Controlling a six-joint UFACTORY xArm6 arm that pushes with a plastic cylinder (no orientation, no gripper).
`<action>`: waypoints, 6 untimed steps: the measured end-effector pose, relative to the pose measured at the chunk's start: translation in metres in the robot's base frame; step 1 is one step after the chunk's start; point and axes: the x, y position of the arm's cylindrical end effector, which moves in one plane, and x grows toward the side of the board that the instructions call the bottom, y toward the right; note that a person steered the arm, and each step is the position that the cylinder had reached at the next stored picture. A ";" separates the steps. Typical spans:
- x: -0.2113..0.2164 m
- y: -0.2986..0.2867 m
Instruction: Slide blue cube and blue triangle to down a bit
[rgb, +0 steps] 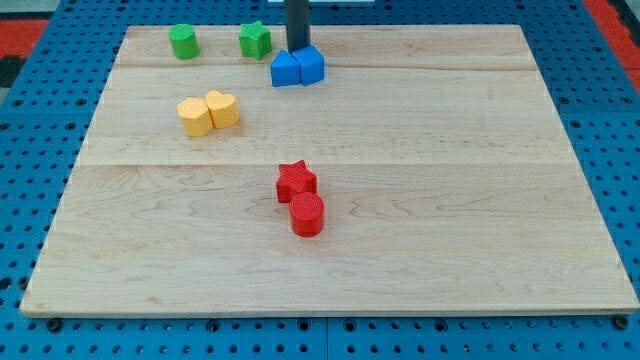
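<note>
Blocks first: my tip (298, 48) holds nothing, moving just behind the touching blue triangle (286, 69) and blue cube (311, 65) at the wooden board's (450, 200) far edge. Left of them we see two green blocks (184, 41) (255, 39), nearer two yellow (195, 117) (223, 108), then a red star (296, 181) and red cylinder (307, 214). Blue pegboard (600, 120) surrounds everything.
</note>
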 end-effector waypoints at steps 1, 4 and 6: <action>0.039 0.004; -0.005 -0.067; 0.030 -0.001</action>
